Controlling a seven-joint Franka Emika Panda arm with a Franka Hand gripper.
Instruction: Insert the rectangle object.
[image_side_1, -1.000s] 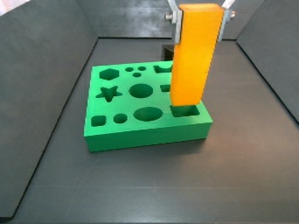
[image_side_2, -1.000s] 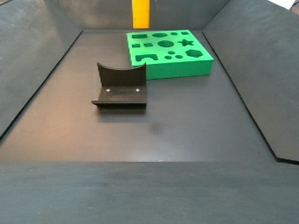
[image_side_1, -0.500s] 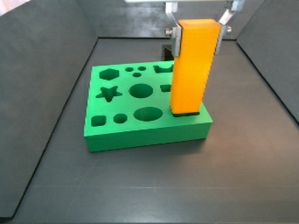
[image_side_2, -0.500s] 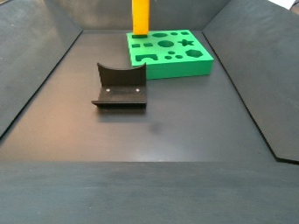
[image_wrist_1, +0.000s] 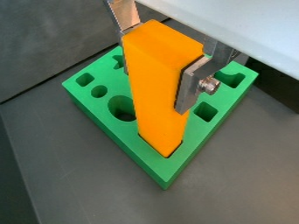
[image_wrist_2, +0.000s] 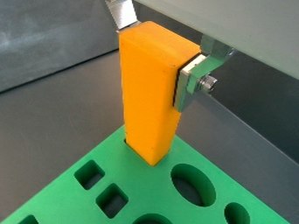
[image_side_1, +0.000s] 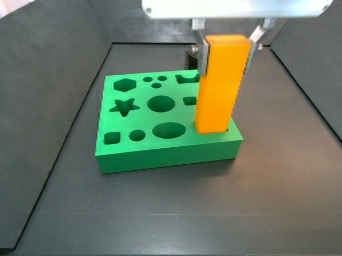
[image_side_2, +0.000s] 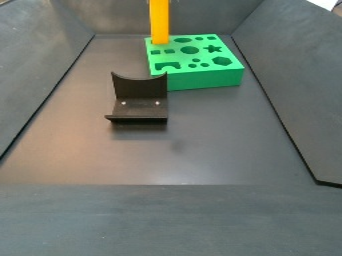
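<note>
The orange-yellow rectangle object (image_side_1: 221, 85) stands upright with its lower end sunk in a rectangular hole at a corner of the green board (image_side_1: 147, 150). My gripper (image_side_1: 227, 40) is shut on the block's upper part. In both wrist views the silver fingers (image_wrist_1: 190, 87) (image_wrist_2: 191, 83) press its two opposite sides, with the gripper (image_wrist_1: 158, 57) (image_wrist_2: 156, 52) straddling the block (image_wrist_1: 158, 96) (image_wrist_2: 149, 96) above the board (image_wrist_1: 176, 171) (image_wrist_2: 140, 175). In a side view the block (image_side_2: 159, 20) rises from the far corner of the board (image_side_2: 201, 80); the gripper is out of frame there.
The board has several other shaped holes, among them a star (image_side_1: 124, 107) and circles (image_side_1: 160, 103). The dark fixture (image_side_2: 136, 98) stands on the dark floor beside the board. Sloped bin walls (image_side_1: 307, 100) close in the floor on the sides.
My gripper has come down with the block. The block's top stands lower than before and its lower end sits deeper in the hole.
</note>
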